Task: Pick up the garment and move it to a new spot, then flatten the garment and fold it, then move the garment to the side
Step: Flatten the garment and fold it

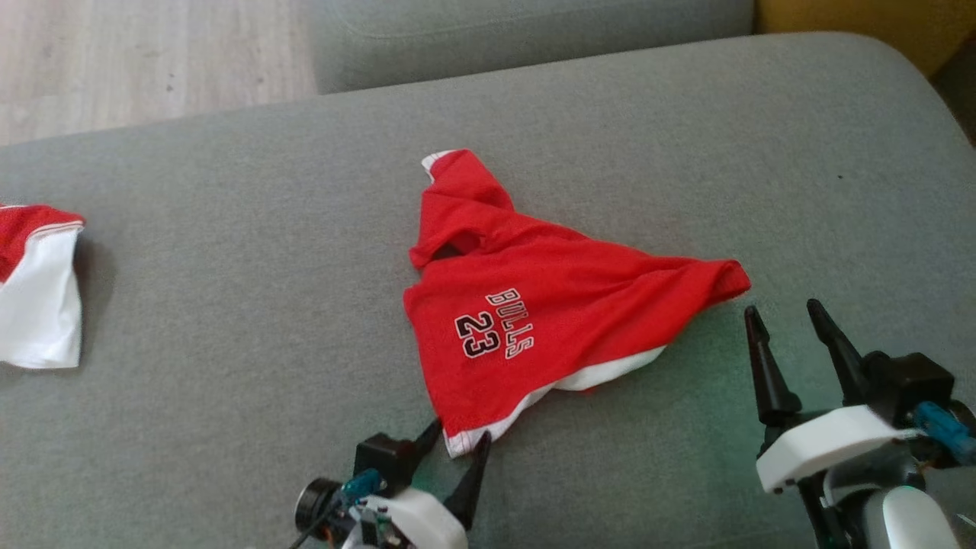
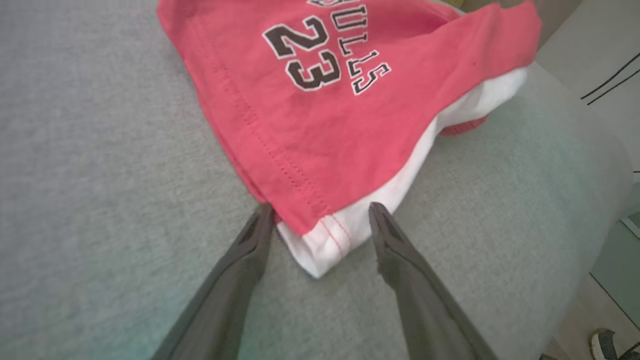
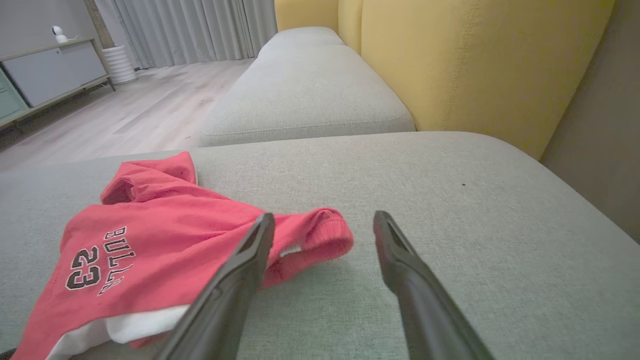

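On cushion (image 1: 229, 305), garment (image 1: 534, 305) w/ hem corner toward spread left hand (image 1: 461, 431)

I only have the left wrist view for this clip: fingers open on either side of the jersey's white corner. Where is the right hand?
Observer: The head view shows the right hand open, just short of the jersey's right tip and holding nothing.
Operator: Is anything else on the cushion?
Observer: Yes. A second garment, red and white, lies at the far left of the cushion, well apart from the jersey.
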Robot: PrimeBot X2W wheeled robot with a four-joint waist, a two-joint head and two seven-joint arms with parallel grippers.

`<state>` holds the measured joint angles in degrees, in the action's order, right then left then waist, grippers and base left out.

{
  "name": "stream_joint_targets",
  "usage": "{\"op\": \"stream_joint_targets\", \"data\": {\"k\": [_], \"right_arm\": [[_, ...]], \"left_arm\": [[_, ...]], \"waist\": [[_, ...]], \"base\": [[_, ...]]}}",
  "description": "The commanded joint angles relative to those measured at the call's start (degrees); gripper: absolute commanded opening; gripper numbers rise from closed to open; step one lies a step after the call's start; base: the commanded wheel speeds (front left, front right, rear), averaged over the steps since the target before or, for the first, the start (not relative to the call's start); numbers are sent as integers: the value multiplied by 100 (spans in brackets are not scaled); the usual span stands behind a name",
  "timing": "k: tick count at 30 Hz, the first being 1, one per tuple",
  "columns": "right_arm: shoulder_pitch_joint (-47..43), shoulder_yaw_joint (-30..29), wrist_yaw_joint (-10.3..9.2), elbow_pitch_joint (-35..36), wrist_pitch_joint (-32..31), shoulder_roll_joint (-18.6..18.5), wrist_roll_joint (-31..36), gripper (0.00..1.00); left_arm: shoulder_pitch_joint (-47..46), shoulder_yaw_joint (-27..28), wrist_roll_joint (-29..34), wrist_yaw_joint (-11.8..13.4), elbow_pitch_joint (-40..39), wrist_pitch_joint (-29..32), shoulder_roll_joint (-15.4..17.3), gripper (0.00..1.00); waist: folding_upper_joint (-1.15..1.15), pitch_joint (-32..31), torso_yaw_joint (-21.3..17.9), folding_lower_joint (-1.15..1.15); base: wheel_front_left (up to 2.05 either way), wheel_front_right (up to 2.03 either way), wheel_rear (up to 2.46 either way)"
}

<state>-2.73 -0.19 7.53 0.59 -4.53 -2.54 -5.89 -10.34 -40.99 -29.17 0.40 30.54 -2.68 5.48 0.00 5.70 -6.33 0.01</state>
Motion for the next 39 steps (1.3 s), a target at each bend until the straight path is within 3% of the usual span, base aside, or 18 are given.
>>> {"op": "stream_joint_targets", "data": {"k": [1,2,3,4,11,17,26,39], "right_arm": [[302,92,-4,207,62,-34,36,100],[305,76,-4,201,73,-34,35,100],[307,61,-4,192,84,-34,32,100],[308,46,-4,182,93,-34,31,100],[284,-53,-4,119,121,-34,9,100],[203,-155,-4,68,127,-34,-1,100],[61,-199,-4,-1,109,-34,-24,100],[219,27,-4,-46,163,-33,-48,100]], "left_arm": [[-241,104,16,-59,-32,-99,-75,59],[-274,98,13,-75,-9,-153,-88,37],[-303,94,9,-83,10,-200,-99,5],[-325,85,7,-93,30,-233,-109,0],[-435,136,60,-18,-48,-549,-89,0],[-469,379,50,170,-659,-806,113,0],[-494,818,-165,551,-1655,-244,616,0],[-1007,1598,-712,666,-393,-69,950,0]], "waist": [[0,71,-63,-1],[0,81,-68,-1],[0,85,-69,-1],[0,84,-65,-1],[0,0,49,-1],[0,-183,201,-1],[0,-344,281,-1],[0,58,7,-1]], "base": [[0,0,0],[0,0,0],[0,0,0],[0,0,0],[0,0,0],[0,0,0],[0,0,0],[0,0,0]]}}
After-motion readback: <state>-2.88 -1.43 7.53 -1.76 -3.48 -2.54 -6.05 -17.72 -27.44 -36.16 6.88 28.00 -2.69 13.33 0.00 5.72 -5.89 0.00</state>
